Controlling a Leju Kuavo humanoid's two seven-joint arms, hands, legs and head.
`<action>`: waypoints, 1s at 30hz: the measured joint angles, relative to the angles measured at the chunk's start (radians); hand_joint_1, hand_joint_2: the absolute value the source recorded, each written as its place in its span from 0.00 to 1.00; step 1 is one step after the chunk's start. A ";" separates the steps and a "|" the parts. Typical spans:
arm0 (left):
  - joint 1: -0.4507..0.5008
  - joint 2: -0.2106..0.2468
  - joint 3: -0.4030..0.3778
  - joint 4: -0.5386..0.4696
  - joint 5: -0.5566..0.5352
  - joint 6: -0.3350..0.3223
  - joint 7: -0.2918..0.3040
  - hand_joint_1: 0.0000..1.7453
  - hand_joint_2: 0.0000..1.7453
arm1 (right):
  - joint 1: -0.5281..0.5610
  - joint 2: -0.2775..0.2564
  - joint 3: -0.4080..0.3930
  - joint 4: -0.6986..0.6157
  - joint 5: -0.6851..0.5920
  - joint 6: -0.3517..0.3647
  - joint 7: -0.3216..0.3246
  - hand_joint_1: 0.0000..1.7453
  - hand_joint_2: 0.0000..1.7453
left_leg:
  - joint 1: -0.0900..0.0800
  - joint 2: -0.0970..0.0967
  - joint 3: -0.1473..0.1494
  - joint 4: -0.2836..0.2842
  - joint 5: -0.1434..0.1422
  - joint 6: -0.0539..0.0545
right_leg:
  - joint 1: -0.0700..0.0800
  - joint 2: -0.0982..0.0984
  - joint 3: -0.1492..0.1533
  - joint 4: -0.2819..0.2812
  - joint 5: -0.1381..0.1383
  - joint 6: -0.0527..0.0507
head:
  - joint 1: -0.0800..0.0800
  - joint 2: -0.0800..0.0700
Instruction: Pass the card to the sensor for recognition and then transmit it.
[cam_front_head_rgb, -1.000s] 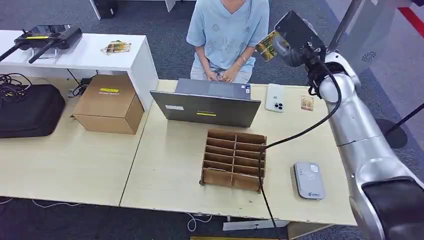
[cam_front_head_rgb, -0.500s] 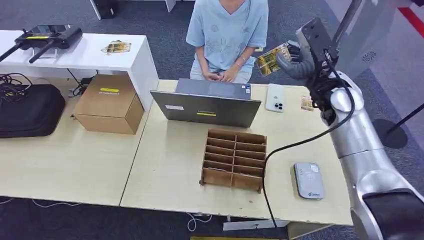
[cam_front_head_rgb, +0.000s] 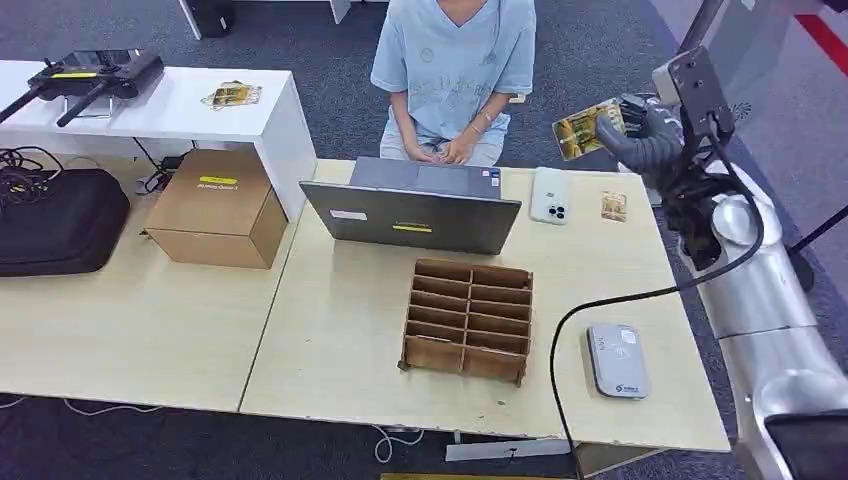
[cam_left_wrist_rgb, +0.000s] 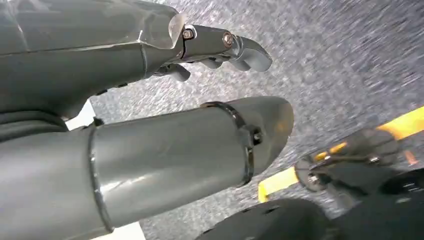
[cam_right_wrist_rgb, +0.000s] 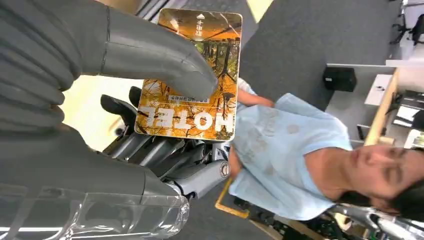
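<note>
The long pale wooden table (cam_front_head_rgb: 330, 330) runs across the head view, and behind its far edge a person in a light blue shirt (cam_front_head_rgb: 452, 60) sits with both hands together by a grey laptop (cam_front_head_rgb: 415, 210), whose lid faces the robot. To the left a black case (cam_front_head_rgb: 55, 220) lies on the table with a brown cardboard box (cam_front_head_rgb: 215, 205) just beside it, and behind them stands a white side table (cam_front_head_rgb: 165, 110) bearing a black device (cam_front_head_rgb: 90, 72) and a small stack of cards (cam_front_head_rgb: 232, 95). Near the front of the table, in front of the laptop, sits a brown cardboard divider tray (cam_front_head_rgb: 468, 320) with many slots. The robot's silver right arm (cam_front_head_rgb: 745, 290) rises along the table's right side, and its right hand (cam_front_head_rgb: 645, 135) is raised past the table's far right corner; in the right wrist view the thumb (cam_right_wrist_rgb: 160, 57) presses the orange card (cam_front_head_rgb: 588, 128) marked HOTEL against the darker fingers (cam_right_wrist_rgb: 150, 150) behind it. The card is in the air, clear of the table and to the right of the person. A white phone (cam_front_head_rgb: 550, 195) lies face down right of the laptop, a grey card sensor (cam_front_head_rgb: 617, 361) lies near the front right corner well apart from the held card, and a second small card (cam_front_head_rgb: 613, 206) lies just right of the phone. The left hand (cam_left_wrist_rgb: 220, 47) hangs over grey carpet with its fingers apart and nothing in it.
</note>
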 joint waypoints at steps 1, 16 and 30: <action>0.007 0.000 0.000 0.001 0.001 0.000 -0.004 0.00 0.00 | 0.018 -0.009 -0.002 -0.002 -0.002 0.000 -0.010 1.00 1.00 | 0.000 0.000 0.000 0.000 0.000 0.000 | 0.000 0.000 0.000 0.000 0.000 0.000 | 0.000 0.000; 0.021 0.000 0.012 0.009 0.016 0.011 -0.004 0.00 0.00 | 0.226 -0.119 -0.100 -0.088 -0.048 0.018 0.002 1.00 1.00 | 0.000 -0.001 -0.001 0.000 0.000 0.000 | 0.000 -0.002 -0.001 0.000 0.000 0.000 | 0.000 0.000; -0.001 -0.001 0.014 0.009 0.028 0.028 -0.035 0.00 0.00 | 0.308 -0.228 -0.185 -0.169 -0.106 0.022 0.035 1.00 1.00 | 0.000 -0.001 -0.002 0.000 0.000 0.000 | 0.000 -0.002 -0.001 0.000 0.000 0.000 | 0.000 0.000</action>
